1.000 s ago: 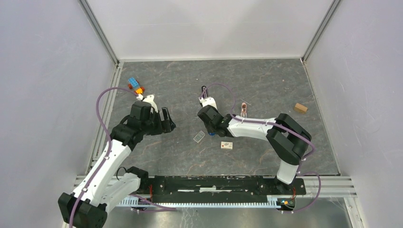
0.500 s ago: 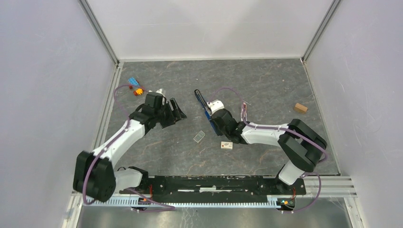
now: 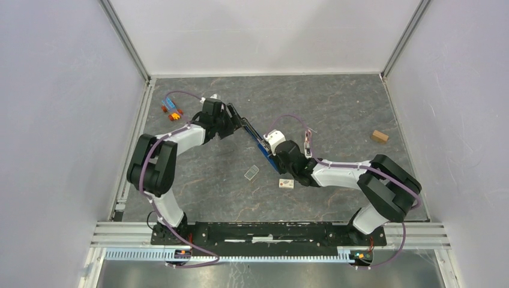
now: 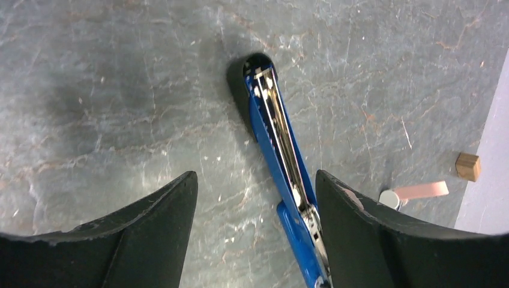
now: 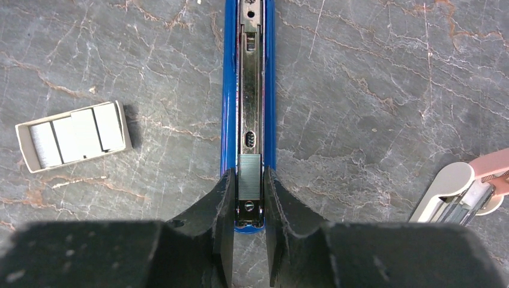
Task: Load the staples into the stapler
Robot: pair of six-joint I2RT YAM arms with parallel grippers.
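The blue stapler (image 3: pixel 255 137) lies open on the grey floor, and its metal staple channel (image 5: pixel 249 90) faces up. My right gripper (image 3: pixel 272 153) is shut on its near end, with one finger on each side of the channel (image 5: pixel 248 174). My left gripper (image 3: pixel 234 121) is open at the stapler's far end. In the left wrist view the blue body (image 4: pixel 282 162) runs between its fingers, close to the right finger (image 4: pixel 342 204). The left gripper (image 4: pixel 256 177) holds nothing. The staples (image 3: pixel 252 173) lie flat, down and left of the stapler. They also show in the right wrist view (image 5: pixel 72 135).
A pink-and-white staple remover (image 3: pixel 307 142) lies right of the stapler (image 5: pixel 462 192). A small pink-and-white piece (image 3: pixel 286 183) lies by my right arm. A wooden block (image 3: pixel 379 137) sits far right. Toy bricks (image 3: pixel 171 110) sit at the back left, near the metal frame.
My left arm has swung right and back from the left side, and its open gripper now sits at the stapler's far end. My right gripper has shifted slightly right, and the stapler now lies open diagonally.
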